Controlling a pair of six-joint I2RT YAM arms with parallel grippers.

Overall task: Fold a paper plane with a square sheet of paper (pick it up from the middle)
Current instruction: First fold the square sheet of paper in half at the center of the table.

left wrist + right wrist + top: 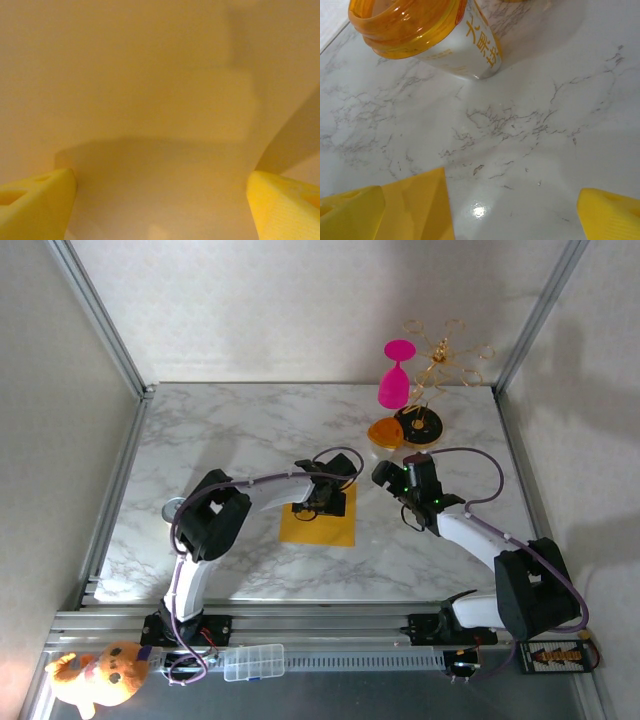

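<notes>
Top external: square sheet of paper [320, 532] lay flat on the table [230, 430], roughly mid-table and within both arms' reach. No creases visible, so I judged the folding not begun.

Left gripper [320, 502] sat nose-down over the sheet's middle, which fits the pick-from-the-middle rule. Left wrist view: jaws spread wide, yellow fingertips [35, 200] at the lower corners, paper spanning the whole gap and very close. Nothing pinched. Couldn't tell whether the tips touched the sheet. My read on the placement: flat thin paper gives no edge to grab, so it needs pressing down and closing to bunch up a ridge.

Right gripper [383, 476] hung just off the sheet's far right corner, jaws released and empty. That corner showed at lower left in the right wrist view. Probably parked clear of the left arm yet near enough to take an edge.

White cup with orange top [420, 35] was near, just beyond the right jaws. Collision risk if that arm swung outward.
</notes>
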